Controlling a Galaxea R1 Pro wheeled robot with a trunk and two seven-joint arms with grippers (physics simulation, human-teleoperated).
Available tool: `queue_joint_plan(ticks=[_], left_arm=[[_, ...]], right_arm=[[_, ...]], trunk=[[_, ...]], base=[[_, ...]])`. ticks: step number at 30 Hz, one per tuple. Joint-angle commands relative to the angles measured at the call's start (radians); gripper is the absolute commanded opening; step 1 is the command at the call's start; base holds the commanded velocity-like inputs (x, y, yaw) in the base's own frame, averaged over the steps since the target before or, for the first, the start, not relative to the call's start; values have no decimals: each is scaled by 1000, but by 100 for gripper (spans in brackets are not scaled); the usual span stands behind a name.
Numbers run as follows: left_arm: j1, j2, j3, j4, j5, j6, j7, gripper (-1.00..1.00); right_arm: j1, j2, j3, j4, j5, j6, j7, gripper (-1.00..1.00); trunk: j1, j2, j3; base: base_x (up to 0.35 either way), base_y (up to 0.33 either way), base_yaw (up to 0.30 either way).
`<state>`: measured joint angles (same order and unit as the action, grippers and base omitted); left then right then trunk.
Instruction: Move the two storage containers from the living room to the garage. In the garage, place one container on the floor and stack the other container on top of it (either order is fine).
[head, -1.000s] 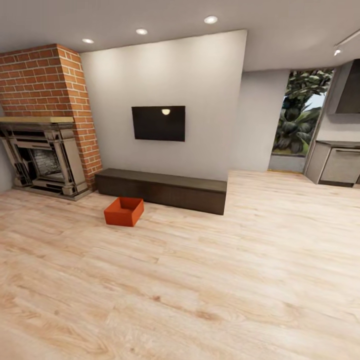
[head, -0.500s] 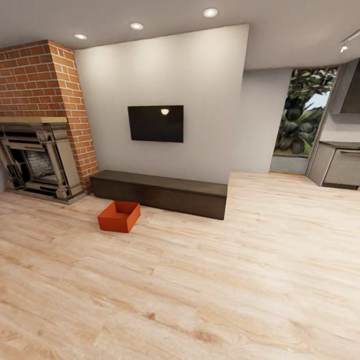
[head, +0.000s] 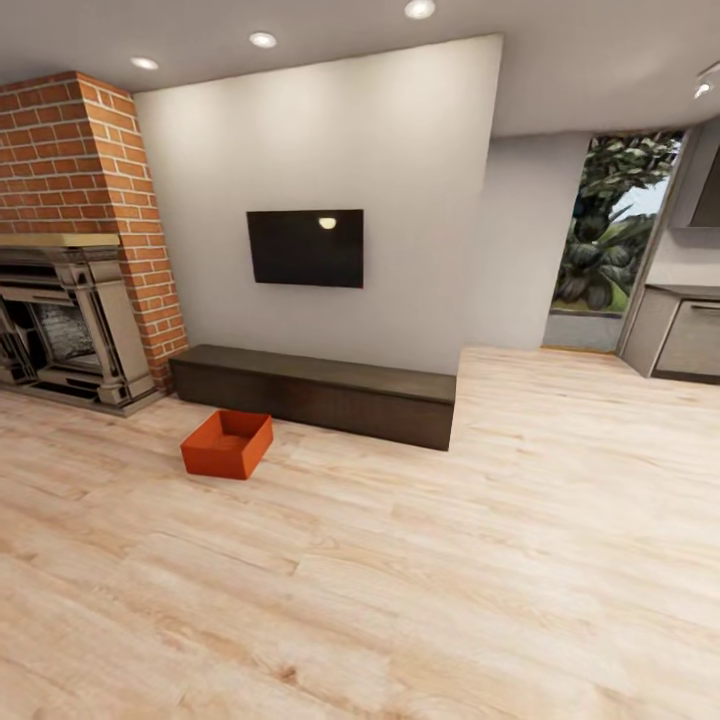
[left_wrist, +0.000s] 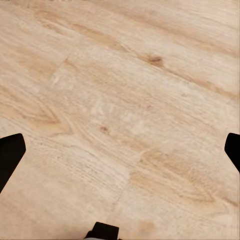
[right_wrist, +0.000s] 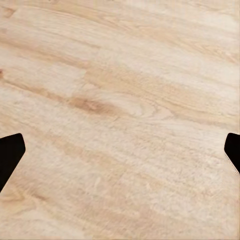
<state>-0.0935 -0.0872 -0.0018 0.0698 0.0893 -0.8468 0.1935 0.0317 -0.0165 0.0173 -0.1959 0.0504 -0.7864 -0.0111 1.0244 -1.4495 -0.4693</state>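
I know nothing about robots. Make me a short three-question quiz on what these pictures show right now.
1. True or false: the storage container sits on the wood floor.
2. What hangs on the wall above the dark low cabinet? A) mirror B) TV C) shelf
3. Fill in: both grippers, the left gripper and the right gripper, are ____ and hold nothing.

Key: 1 true. 2 B, the TV. 3 open.
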Motion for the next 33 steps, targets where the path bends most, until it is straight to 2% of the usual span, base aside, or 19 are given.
queue_joint_plan(ticks=[1, 33], left_arm=[[-2, 0, -1, 4, 9, -6, -5, 100], [-2, 0, -1, 4, 9, -6, -5, 100]], right_arm=[[1, 0, 1, -2, 4, -1, -1, 100], [1, 0, 1, -2, 3, -1, -1, 100]], trunk=[[1, 0, -1], [1, 0, -1]], base=[[329, -75, 0], [329, -75, 0]])
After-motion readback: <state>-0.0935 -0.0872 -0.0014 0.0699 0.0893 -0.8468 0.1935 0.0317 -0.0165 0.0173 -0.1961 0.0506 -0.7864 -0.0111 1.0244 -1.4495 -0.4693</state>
